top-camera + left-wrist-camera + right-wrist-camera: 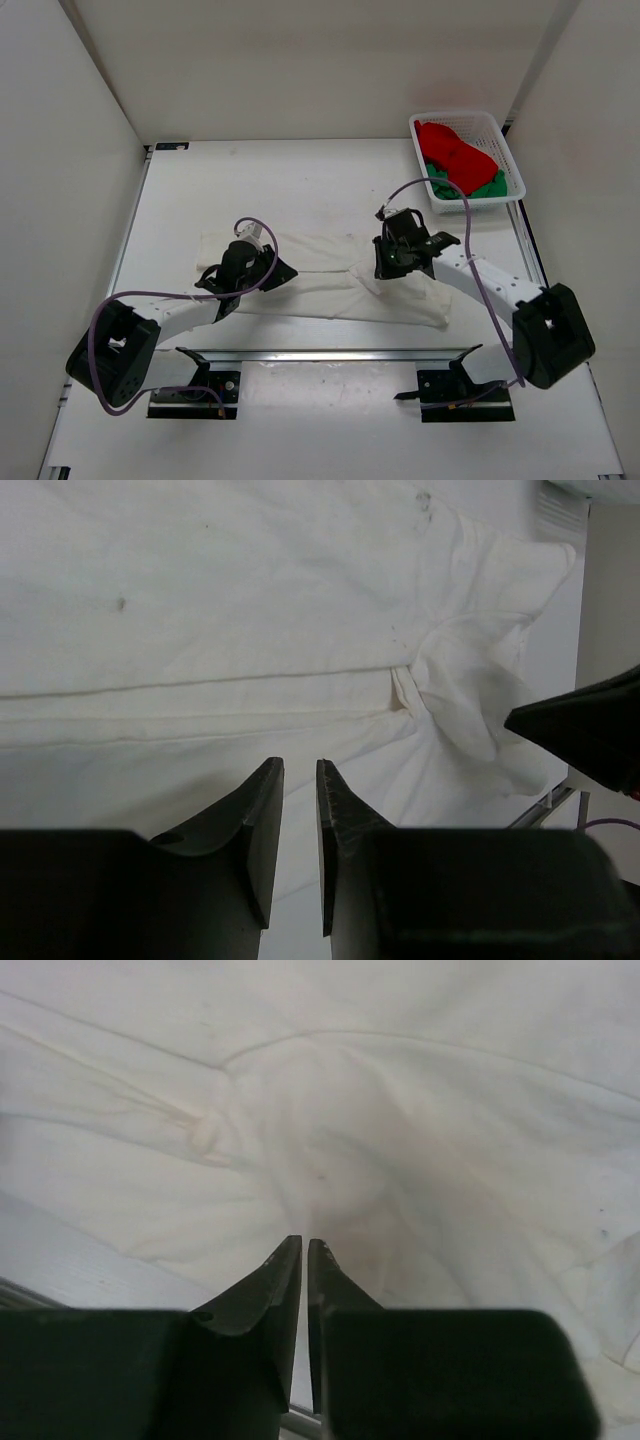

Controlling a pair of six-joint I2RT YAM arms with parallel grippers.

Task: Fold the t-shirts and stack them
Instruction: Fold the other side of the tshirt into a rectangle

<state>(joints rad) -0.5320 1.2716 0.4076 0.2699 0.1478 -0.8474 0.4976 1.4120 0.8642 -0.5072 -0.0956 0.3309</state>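
White t-shirt [320, 290] lies flat on counter [300, 180] for folding. L pincer [298, 763] narrow, empty, above it; R pincer [305, 1241] nearly closed at a pucker [320, 1170] — grip unclear.

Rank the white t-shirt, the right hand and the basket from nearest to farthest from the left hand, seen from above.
1. The white t-shirt: spread out directly under the left hand.
2. The right hand: off to its right, over the same shirt.
3. The white basket: far right corner, holding the red t-shirt and green t-shirt.
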